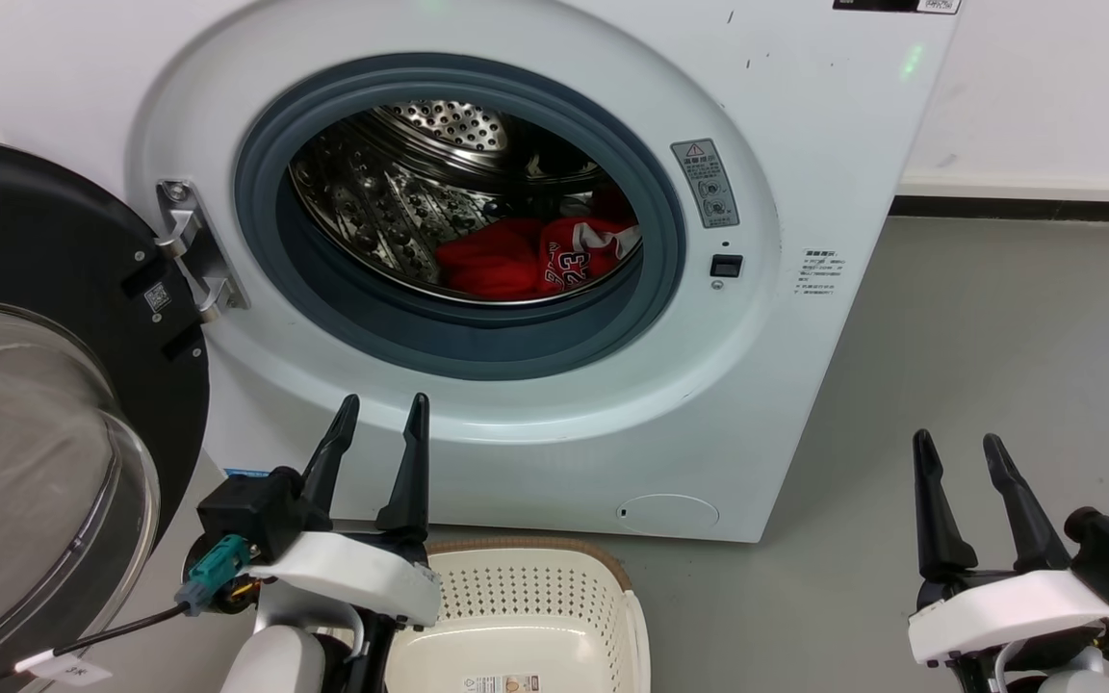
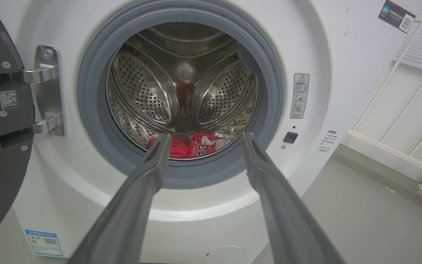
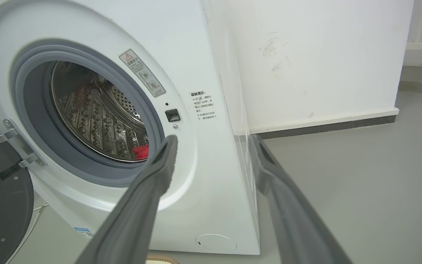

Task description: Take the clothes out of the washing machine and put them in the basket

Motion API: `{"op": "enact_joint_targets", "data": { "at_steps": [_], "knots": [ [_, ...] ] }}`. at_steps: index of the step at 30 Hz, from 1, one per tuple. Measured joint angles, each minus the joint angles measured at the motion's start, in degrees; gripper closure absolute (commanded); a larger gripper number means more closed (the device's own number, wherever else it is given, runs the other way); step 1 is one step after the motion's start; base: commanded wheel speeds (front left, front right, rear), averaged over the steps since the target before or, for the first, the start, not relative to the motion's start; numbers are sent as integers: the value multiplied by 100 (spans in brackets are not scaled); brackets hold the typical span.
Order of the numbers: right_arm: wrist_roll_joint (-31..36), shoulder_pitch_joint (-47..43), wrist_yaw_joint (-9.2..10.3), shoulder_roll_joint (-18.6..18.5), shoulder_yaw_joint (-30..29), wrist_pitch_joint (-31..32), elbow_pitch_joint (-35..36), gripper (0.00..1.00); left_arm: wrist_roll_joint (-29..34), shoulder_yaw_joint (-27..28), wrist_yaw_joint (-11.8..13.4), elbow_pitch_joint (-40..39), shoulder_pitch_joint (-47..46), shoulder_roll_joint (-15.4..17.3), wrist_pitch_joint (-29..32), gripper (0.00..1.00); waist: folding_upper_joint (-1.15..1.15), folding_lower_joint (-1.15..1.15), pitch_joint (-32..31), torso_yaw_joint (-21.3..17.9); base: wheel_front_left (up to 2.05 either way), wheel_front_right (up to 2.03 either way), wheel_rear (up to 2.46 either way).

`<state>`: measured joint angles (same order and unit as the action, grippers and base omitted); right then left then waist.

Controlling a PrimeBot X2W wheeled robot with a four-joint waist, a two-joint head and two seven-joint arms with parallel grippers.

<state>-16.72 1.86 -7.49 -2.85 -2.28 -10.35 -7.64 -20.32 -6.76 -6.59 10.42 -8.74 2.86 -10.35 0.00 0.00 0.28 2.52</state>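
The white washing machine [image 1: 805, 125] stands with its door [image 1: 25, 385] swung open to the left. Inside the steel drum lie the clothes: a plain red garment [image 1: 487, 260] and a red jersey [image 1: 583, 252] with white trim and the number 23, also seen low in the drum as red clothes [image 2: 192, 146] and a red patch [image 3: 141, 151]. The cream basket [image 1: 516, 616] sits on the floor below the opening. My left gripper [image 1: 384, 414] is open in front of the washer, empty, beside the basket. My right gripper [image 1: 959, 450] is open and empty, off to the right over the floor.
Grey floor [image 1: 997, 366] stretches right of the washer, with a white wall and dark skirting [image 1: 1026, 207] behind. A white railing [image 2: 398, 117] stands to the right in the left wrist view. The open glass door takes up the left side.
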Motion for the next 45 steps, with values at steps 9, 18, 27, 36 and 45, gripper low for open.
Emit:
{"op": "enact_joint_targets", "data": {
  "at_steps": [9,18,27,36,45],
  "knots": [
    [545,-9,-1,0,-1,-119,-54,0,495,-70,57,111,-38,12,-113,0,0,0,13,44,0,0,0],
    [998,-15,-1,-1,-25,-180,-75,0,925,-116,112,235,-73,23,-225,0,0,0,11,87,0,0,0],
    [1382,-60,-1,-1,-79,-223,-75,0,1300,-168,130,347,-108,24,-322,0,0,0,14,110,0,0,0],
    [1689,-96,-1,-1,-97,-230,-73,0,1623,-171,155,432,-111,25,-408,0,0,0,1,101,0,0,0],
    [1824,-125,-1,-1,-105,-256,-64,0,1767,-166,156,519,-122,24,-471,0,0,0,8,109,0,0,0]
  ]
}}
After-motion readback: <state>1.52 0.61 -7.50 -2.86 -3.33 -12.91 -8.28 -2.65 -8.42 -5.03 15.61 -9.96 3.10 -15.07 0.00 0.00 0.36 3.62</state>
